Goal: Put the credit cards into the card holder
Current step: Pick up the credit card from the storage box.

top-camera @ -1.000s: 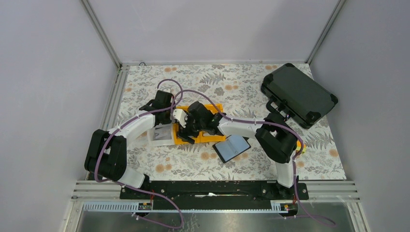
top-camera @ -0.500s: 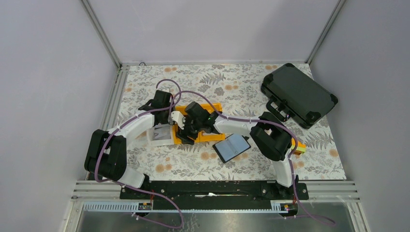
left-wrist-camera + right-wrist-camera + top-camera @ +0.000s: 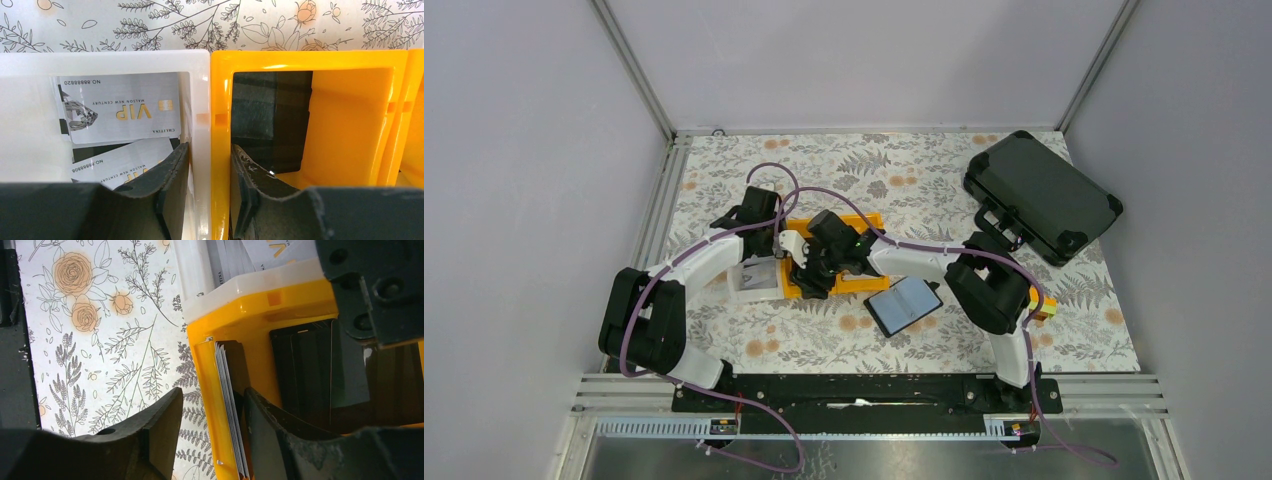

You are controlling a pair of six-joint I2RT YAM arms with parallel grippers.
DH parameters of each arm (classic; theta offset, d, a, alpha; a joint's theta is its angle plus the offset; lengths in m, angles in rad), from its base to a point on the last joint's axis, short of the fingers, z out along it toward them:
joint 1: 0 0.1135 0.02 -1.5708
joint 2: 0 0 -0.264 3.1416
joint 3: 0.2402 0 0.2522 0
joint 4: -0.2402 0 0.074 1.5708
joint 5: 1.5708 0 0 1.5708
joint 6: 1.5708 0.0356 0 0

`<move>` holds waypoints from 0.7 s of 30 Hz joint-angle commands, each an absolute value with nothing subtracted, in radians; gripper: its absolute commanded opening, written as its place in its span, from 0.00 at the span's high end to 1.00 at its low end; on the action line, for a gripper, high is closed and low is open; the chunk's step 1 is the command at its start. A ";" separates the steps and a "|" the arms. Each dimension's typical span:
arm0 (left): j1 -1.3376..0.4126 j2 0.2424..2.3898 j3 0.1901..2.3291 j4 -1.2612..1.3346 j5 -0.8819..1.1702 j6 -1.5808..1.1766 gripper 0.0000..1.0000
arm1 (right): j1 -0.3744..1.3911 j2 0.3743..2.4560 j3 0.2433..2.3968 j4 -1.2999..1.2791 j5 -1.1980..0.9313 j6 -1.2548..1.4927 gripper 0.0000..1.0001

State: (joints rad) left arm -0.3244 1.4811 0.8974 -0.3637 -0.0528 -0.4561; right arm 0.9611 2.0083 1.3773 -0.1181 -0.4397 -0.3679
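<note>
two silver credit cards (image 3: 120, 107) in one white bin (image 3: 100, 57); more edge-on in one yellow bin (image 3: 310, 59), uncountable. left gripper (image 3: 209, 150) clamps the adjoining walls (image 3: 210, 100); right gripper (image 3: 212, 395) spread. one card holder (image 3: 904, 305) open beside yellow bins.

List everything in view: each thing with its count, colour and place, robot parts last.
mat: one, floral, covering the table
yellow bins: two, yellow, mid-table
white bin: one, white, touching the left yellow bin's left side
silvery cards: at least two, silver with gold VIP lettering, lying in the white bin
dark cards: count unclear, dark grey, in the left yellow bin
card stack: one thin stack, pale edges, on edge against the left yellow bin's inner wall
card holder: one, black, lying open beside the yellow bins
hard case: one, black, far right corner
left gripper: black, fingers astride the white and yellow bins' touching walls
right gripper: black, open, astride the left yellow bin's wall and card stack
</note>
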 commanded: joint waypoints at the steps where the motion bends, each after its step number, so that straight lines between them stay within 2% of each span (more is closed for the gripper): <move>1: -0.321 1.457 0.925 -0.308 -0.011 -0.482 1.00 | 0.966 1.979 1.420 -0.186 -0.473 -0.340 0.46; 7: -0.319 1.458 0.925 -0.310 -0.011 -0.480 1.00 | 0.966 1.984 1.424 -0.189 -0.463 -0.335 0.55; 13: -0.319 1.459 0.927 -0.310 -0.008 -0.480 1.00 | 0.966 1.971 1.419 -0.169 -0.406 -0.331 0.69; 21: -0.319 1.459 0.926 -0.310 -0.006 -0.480 1.00 | 0.966 1.954 1.422 -0.142 -0.379 -0.328 0.74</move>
